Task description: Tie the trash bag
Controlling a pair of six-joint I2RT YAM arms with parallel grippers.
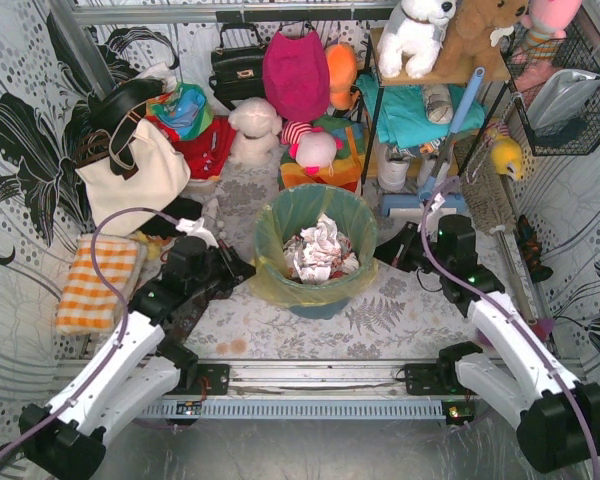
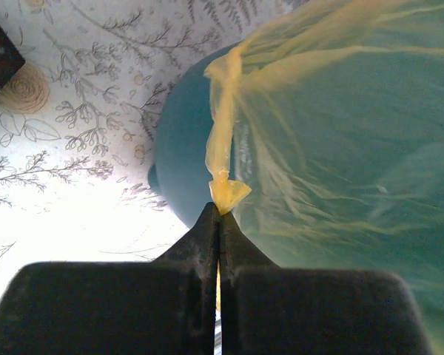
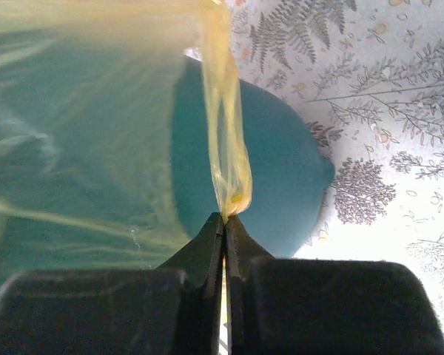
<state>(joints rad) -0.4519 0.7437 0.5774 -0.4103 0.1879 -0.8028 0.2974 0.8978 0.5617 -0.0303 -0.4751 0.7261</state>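
The yellow translucent trash bag (image 1: 280,285) lines the round teal bin (image 1: 315,305) in the middle of the table, folded over its rim, with crumpled white paper (image 1: 318,250) inside. My left gripper (image 1: 242,270) is at the bin's left side, shut on a twisted strip of the bag (image 2: 222,140). My right gripper (image 1: 388,258) is at the bin's right side, shut on another pulled strip of the bag (image 3: 226,126). Both strips run taut from the bag's rim to the fingertips (image 2: 220,211) (image 3: 225,218), beside the bin wall.
A cream tote bag (image 1: 130,175) and an orange checked cloth (image 1: 98,282) lie at the left. Plush toys and bags (image 1: 295,120) crowd the back. A shelf (image 1: 435,100) and a wire basket (image 1: 565,95) stand at the right. A metal rail (image 1: 310,375) runs along the near edge.
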